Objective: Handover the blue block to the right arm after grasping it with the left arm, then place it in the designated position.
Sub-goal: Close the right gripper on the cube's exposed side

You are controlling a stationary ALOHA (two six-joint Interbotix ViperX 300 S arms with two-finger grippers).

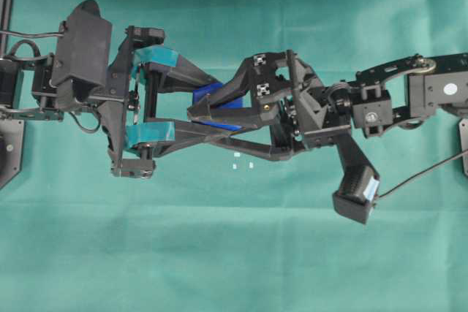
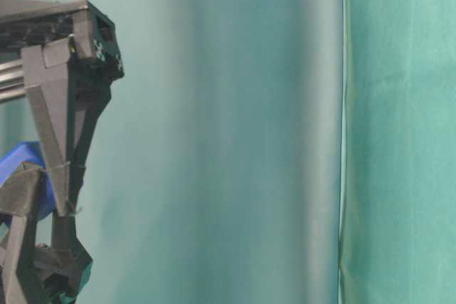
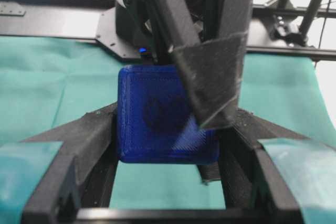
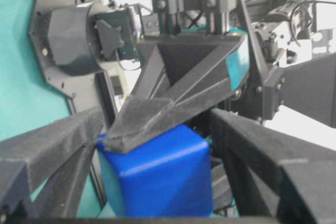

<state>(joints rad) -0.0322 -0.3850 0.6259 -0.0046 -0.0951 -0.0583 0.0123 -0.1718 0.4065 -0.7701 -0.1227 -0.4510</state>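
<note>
Between both tools, blue block square-on.

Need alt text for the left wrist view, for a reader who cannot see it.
A blue block sits clamped between the left gripper's two black fingers, above green cloth. A finger of the right gripper reaches down across the block's front.

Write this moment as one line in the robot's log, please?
phase: handover | blue block: gripped by left gripper, aloft | right gripper: open around block | white marks: uncovered
</note>
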